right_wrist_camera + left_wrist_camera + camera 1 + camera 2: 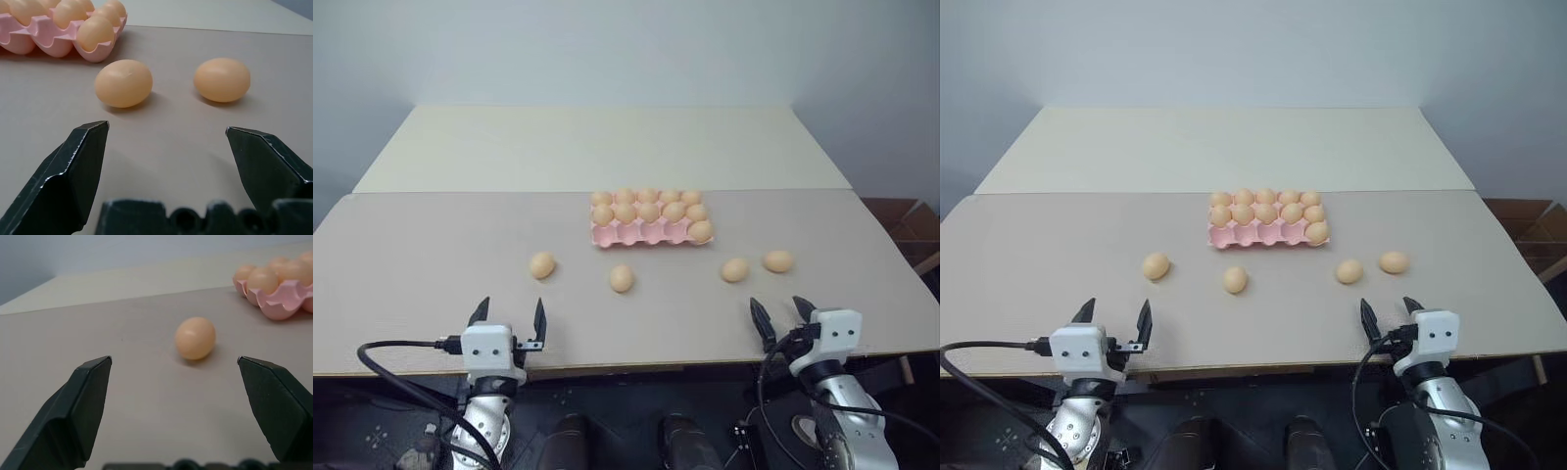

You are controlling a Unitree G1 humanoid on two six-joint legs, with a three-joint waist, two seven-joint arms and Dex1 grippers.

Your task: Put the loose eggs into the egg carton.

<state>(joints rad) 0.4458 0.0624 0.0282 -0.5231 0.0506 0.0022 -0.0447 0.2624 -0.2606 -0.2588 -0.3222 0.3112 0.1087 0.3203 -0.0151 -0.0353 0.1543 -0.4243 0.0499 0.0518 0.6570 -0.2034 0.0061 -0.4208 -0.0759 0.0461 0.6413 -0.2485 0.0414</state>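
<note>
The pink egg carton (636, 235) sits mid-table, its two far rows full of tan eggs and one egg in the near row's right cup. Loose eggs lie in front of it: one at the left (542, 264), one near the centre (622, 278), and two at the right (735, 269) (778, 260). My left gripper (510, 319) hovers open at the table's near edge, with the left egg (195, 338) ahead between its fingers' line. At the near right edge my right gripper (779, 317) is open, facing the two right eggs (123, 82) (222, 79).
The table (431, 274) is two boards joined, a paler one (597, 147) behind. A cardboard box (911, 230) stands off the table's right side. Black cables (391, 367) trail from my left wrist below the front edge.
</note>
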